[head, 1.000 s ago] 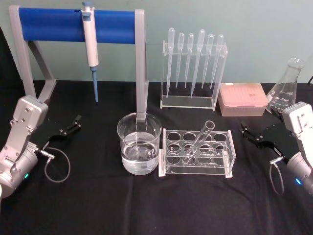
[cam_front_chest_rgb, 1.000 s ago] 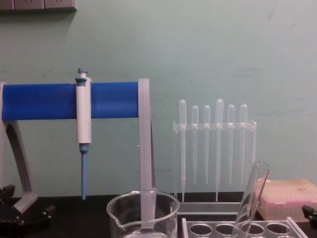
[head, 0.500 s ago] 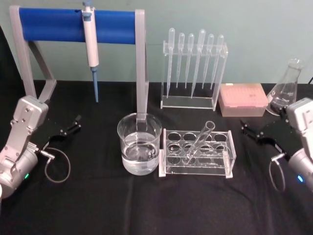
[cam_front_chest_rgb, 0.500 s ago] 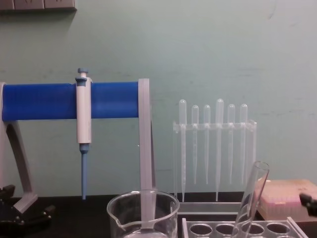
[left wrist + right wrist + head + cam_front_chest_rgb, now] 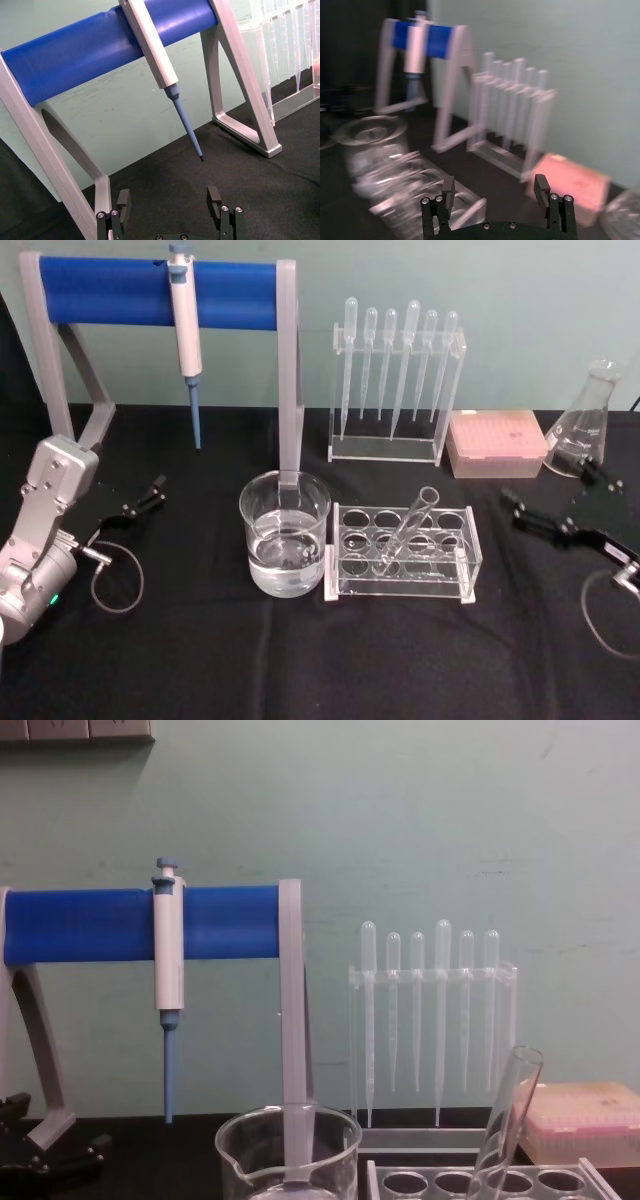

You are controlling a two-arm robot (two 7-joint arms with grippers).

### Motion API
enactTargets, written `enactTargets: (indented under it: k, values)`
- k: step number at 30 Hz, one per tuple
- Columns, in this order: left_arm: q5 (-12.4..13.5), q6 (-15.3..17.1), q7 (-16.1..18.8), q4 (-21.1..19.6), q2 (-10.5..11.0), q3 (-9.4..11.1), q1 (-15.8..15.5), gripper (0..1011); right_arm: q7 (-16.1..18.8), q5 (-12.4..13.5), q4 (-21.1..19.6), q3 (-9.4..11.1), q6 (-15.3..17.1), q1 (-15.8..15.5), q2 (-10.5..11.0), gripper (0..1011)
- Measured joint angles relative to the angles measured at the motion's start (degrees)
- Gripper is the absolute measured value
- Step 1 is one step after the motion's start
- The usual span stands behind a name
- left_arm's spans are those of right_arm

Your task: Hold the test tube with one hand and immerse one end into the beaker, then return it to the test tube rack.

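On the black tabletop [image 5: 300, 670] the wide clear glass beaker [image 5: 285, 535], part-filled, stands left of the clear plastic rack [image 5: 470, 560]; the long clear glass test tube [image 5: 410, 525] leans in the rack, ungrasped; we judge the dip either all ahead or all done; the right end effector [image 5: 494, 184] gapes wide right of the rack, the left end effector [image 5: 168, 195] wide at far left; the head view gives us the tube's foot in the rack, the chest view its rim side-on.

The beaker [image 5: 285, 530] is clear, the bar [image 5: 110, 292] blue, the tablecloth [image 5: 300, 660] black.
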Motion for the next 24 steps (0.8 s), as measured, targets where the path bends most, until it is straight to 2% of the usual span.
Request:
enactTargets:
  k: [1,2,3,5,6,7,9,13,18,21,24]
  values:
    - [0.00,0.00,0.00,0.00,0.00,0.00,0.00,1000,2.16,1.34,-0.18,0.41,-0.05,-0.64,0.81,1003]
    - [0.00,0.00,0.00,0.00,0.00,0.00,0.00,1000,5.82,3.42,-0.33,1.04,-0.25,-1.69,2.08,1003]
    - [0.00,0.00,0.00,0.00,0.00,0.00,0.00,1000,5.82,3.42,-0.33,1.04,-0.25,-1.69,2.08,1003]
    - [0.00,0.00,0.00,0.00,0.00,0.00,0.00,1000,12.66,6.19,-0.12,1.66,-1.25,-3.30,4.18,1003]
    - [0.00,0.00,0.00,0.00,0.00,0.00,0.00,1000,12.66,6.19,-0.12,1.66,-1.25,-3.30,4.18,1003]
    - [0.00,0.00,0.00,0.00,0.00,0.00,0.00,1000,15.43,7.12,0.19,1.75,-1.77,-3.83,4.75,1003]
    - [0.00,0.00,0.00,0.00,0.00,0.00,0.00,1000,18.80,8.11,0.59,1.77,-2.35,-4.31,5.17,1003]
    - [0.00,0.00,0.00,0.00,0.00,0.00,0.00,1000,22.95,8.65,1.05,1.35,-3.69,-4.51,4.90,1003]
    - [0.00,0.00,0.00,0.00,0.00,0.00,0.00,1000,24.22,8.32,1.13,0.22,-4.19,-3.51,2.93,1003]
    - [0.00,0.00,0.00,0.00,0.00,0.00,-0.01,1000,23.19,6.60,0.51,-1.24,-3.36,-2.26,1.25,1003]
    - [0.00,0.00,0.00,0.00,0.00,0.00,0.00,1000,22.18,5.37,0.04,-2.19,-2.51,-1.55,0.45,1003]
